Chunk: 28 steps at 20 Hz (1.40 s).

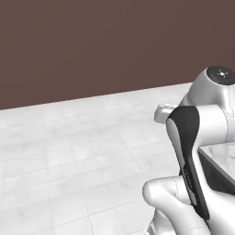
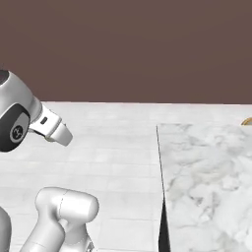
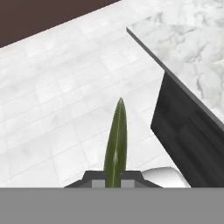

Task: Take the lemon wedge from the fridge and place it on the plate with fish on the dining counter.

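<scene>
In the hand view the lemon wedge [image 3: 116, 140] is a thin olive-yellow sliver standing up edge-on between the two dark fingertips. My gripper [image 3: 114, 177] is shut on it, hanging over the floor left of the dining counter [image 3: 188, 39]. The counter's white veined marble top [image 2: 206, 172] fills the right of the right base view, and a corner of it [image 1: 225, 153] shows behind the arm in the left base view. The plate, the fish and the fridge are out of view.
Pale tiled floor [image 2: 113, 162] spreads left of the counter to a dark brown wall [image 2: 128, 49]. The counter's dark side panel [image 3: 188, 144] drops from its near edge. A small brownish thing [image 2: 247, 121] shows at the counter's far right edge.
</scene>
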Motion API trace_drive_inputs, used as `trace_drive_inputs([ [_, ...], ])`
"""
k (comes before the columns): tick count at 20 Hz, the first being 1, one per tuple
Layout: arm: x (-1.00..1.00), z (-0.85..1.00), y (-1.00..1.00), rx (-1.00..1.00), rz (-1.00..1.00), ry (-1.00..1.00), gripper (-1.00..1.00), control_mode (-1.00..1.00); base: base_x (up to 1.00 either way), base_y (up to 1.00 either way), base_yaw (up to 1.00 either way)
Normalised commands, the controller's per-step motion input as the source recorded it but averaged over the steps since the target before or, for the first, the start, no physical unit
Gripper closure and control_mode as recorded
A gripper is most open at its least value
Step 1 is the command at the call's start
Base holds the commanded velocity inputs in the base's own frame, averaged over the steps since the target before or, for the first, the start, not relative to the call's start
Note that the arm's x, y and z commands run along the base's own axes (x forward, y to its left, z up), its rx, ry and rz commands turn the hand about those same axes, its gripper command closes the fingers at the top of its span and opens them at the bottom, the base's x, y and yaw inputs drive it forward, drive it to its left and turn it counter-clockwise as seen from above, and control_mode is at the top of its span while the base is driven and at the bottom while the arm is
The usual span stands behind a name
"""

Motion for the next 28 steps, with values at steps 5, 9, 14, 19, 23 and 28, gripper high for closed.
trace_drive_inputs([
  [5, 0.0, 0.0, 0.0, 0.0, 0.0, 0.0, 1.0, 1.0, 1.0, -0.06, -0.01],
  [9, 0.0, 0.0, 0.0, 0.0, 0.0, 0.0, 1.0, 1.0, 1.0, 0.51, -0.01],
  [14, 0.0, 0.0, 0.0, 0.0, 0.0, 0.0, 1.0, 1.0, 1.0, 0.21, -0.18],
  [19, 0.0, 0.0, 0.0, 0.0, 0.0, 0.0, 1.0, 1.0, 1.0, 0.23, -0.34],
  [23, 0.0, 0.0, 0.0, 0.0, 0.0, 0.0, 1.0, 1.0, 1.0, 0.29, -0.38],
  [28, 0.0, 0.0, 0.0, 0.0, 0.0, 0.0, 1.0, 1.0, 1.0, 0.34, -0.41],
])
